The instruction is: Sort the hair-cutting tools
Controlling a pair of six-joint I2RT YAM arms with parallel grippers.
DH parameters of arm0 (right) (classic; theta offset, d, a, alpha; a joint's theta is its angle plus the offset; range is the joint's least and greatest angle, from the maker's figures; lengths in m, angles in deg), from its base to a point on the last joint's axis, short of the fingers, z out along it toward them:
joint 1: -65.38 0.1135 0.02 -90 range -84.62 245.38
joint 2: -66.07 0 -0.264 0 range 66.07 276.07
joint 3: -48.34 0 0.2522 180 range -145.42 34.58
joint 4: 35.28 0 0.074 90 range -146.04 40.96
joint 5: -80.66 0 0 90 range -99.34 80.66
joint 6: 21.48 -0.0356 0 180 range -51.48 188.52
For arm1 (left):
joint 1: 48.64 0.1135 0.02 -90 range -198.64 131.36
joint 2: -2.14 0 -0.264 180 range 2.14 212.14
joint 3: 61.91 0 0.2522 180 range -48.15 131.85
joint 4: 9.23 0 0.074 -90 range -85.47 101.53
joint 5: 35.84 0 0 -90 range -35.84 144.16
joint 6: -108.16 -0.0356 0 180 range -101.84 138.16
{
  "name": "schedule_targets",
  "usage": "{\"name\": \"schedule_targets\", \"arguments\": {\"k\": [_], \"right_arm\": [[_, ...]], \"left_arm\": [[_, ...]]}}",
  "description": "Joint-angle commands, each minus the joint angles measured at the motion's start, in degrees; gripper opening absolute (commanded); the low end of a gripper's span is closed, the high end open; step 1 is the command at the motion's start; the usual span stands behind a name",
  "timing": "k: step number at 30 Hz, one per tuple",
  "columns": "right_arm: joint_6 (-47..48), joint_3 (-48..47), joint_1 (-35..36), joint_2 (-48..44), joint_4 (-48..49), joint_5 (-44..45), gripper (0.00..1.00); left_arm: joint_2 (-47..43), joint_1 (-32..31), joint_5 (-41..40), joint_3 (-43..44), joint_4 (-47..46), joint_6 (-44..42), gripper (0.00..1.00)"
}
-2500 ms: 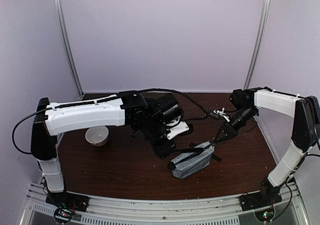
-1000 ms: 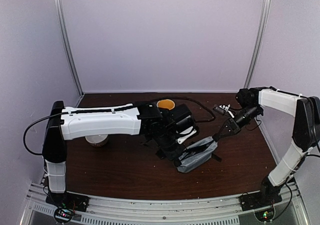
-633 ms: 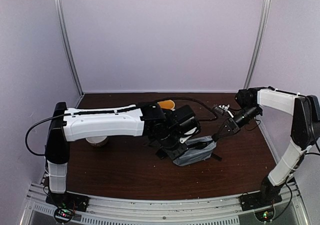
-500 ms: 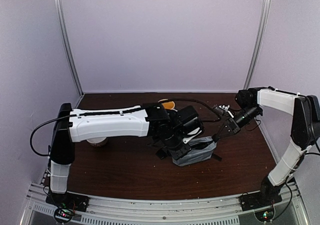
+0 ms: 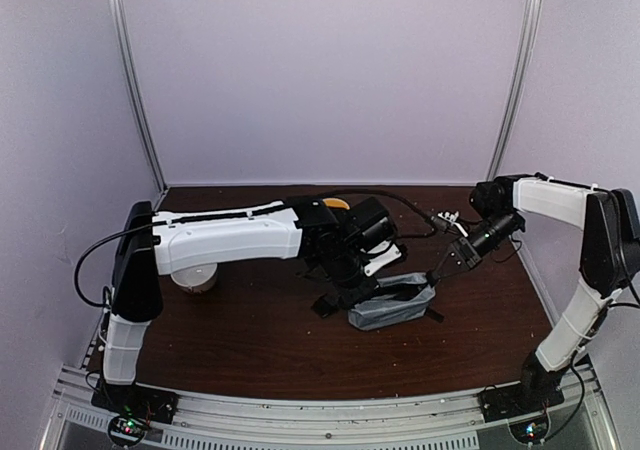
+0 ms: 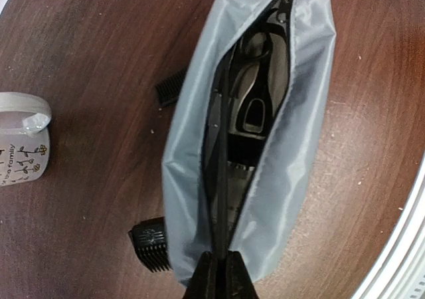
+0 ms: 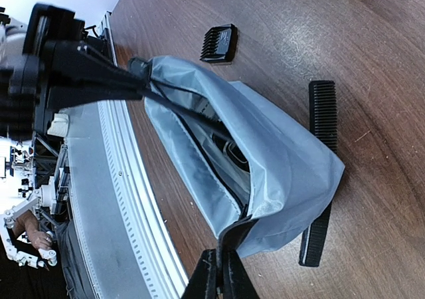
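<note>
The left claw [image 6: 216, 272] held a long, thin black tool reaching into, and the right claw [image 7: 217, 269] was clamped on one end of, the limp grey pouch [image 6: 299, 113]; the light, stiff comb [image 7: 323, 113] beneath looked best pinched endwise.

Up top we're high and behind the two bases, looking forward and down over the whole table [image 5: 250, 350], with both arms in frame and the pouch [image 5: 392, 306] small at mid-table. On the left wrist we're in close, looking almost straight down the pouch's open length with the mug [image 6: 20, 139] at the left edge, while on the right wrist we're low and close at the opposite end, looking slantwise along it toward the rail [image 7: 126, 199]. All three views share the pouch, and both wrist views catch the block [image 6: 151, 244] by it.
</note>
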Motion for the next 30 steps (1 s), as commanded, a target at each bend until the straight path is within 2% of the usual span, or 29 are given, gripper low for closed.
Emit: {"name": "schedule_targets", "arguments": {"k": [1, 5, 11, 15, 19, 22, 26, 30], "right_arm": [[2.2, -2.1, -0.2, 1.0, -2.7, -2.9, 0.03], [2.8, -2.4, -0.2, 1.2, -3.2, -3.2, 0.04], [3.8, -2.8, -0.2, 0.9, -3.7, -2.9, 0.08], [6.4, -3.9, -0.2, -0.7, -5.7, -1.5, 0.19], [6.6, -3.8, -0.2, -6.2, -3.8, 2.4, 0.34], [6.0, -3.7, 0.2, -11.3, -0.7, 7.1, 0.38], [2.8, -2.0, 3.8, -17.3, 9.2, 16.5, 0.35], [1.7, 2.4, 12.2, -22.0, 20.7, 27.6, 0.27]], "left_arm": [[0.6, 1.6, -0.6, 1.0, -2.0, -3.2, 0.0], [0.6, 1.8, -1.8, 1.3, -1.4, -3.5, 0.21], [-2.8, 1.8, 3.2, 0.5, 0.2, -3.4, 0.37], [-9.8, 2.1, 1.3, -5.1, -0.9, 0.8, 0.47], [-17.7, 4.4, 1.8, -14.3, -3.2, 9.8, 0.5], [-21.8, 7.2, 7.7, -22.6, -8.6, 14.9, 0.49], [-24.7, 10.2, 19.1, -30.8, -18.1, 20.0, 0.48], [-25.1, 11.5, 23.1, -33.4, -23.2, 22.7, 0.48]]}}
